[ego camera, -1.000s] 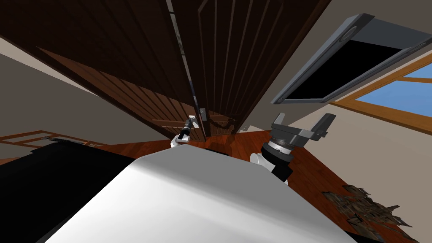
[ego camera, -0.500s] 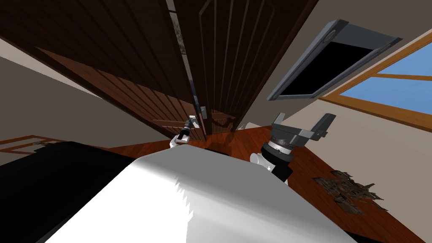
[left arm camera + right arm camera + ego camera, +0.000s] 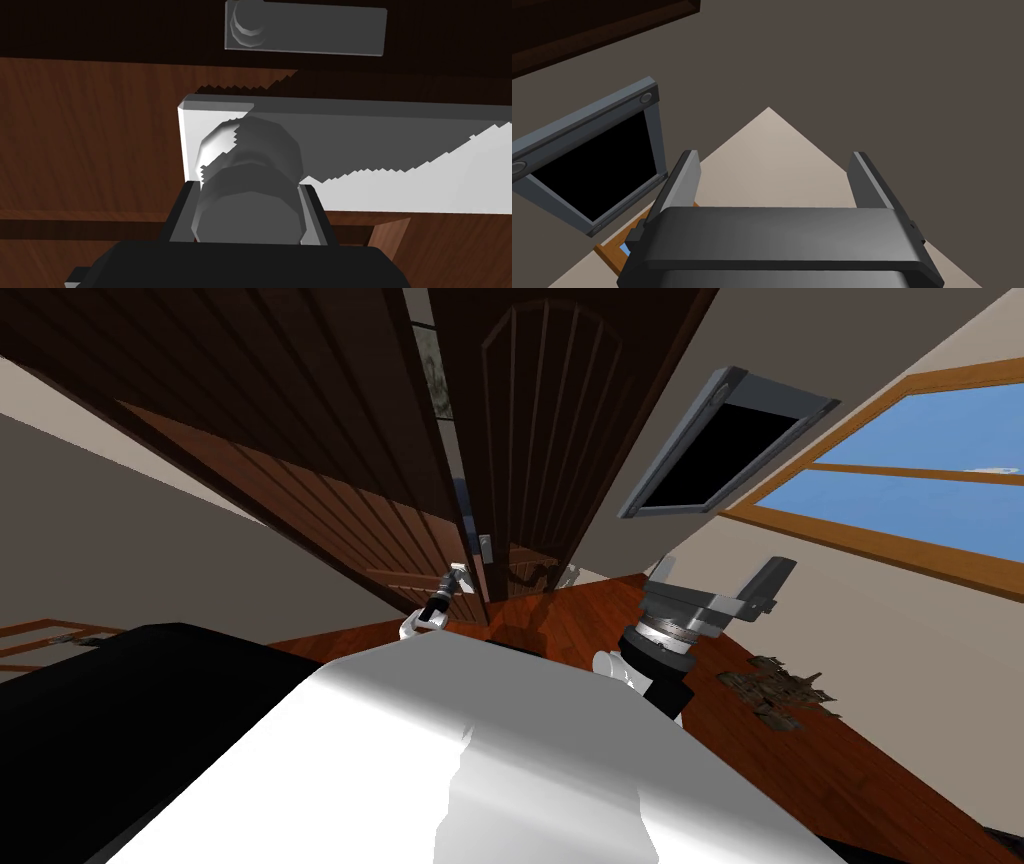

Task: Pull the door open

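Left gripper [image 3: 248,192] clamps both fingers on the grey door knob [image 3: 250,150], which juts from a pale plate [image 3: 400,165] on the brown door [image 3: 90,140] just ahead. Best to pull back along the door's swing, wrist square, so the knob cannot slip free.

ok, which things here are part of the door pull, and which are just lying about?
Job: door, knob, left gripper with jaws shut on the knob.
Lying about: right gripper (open), grey frame, window, floor debris.
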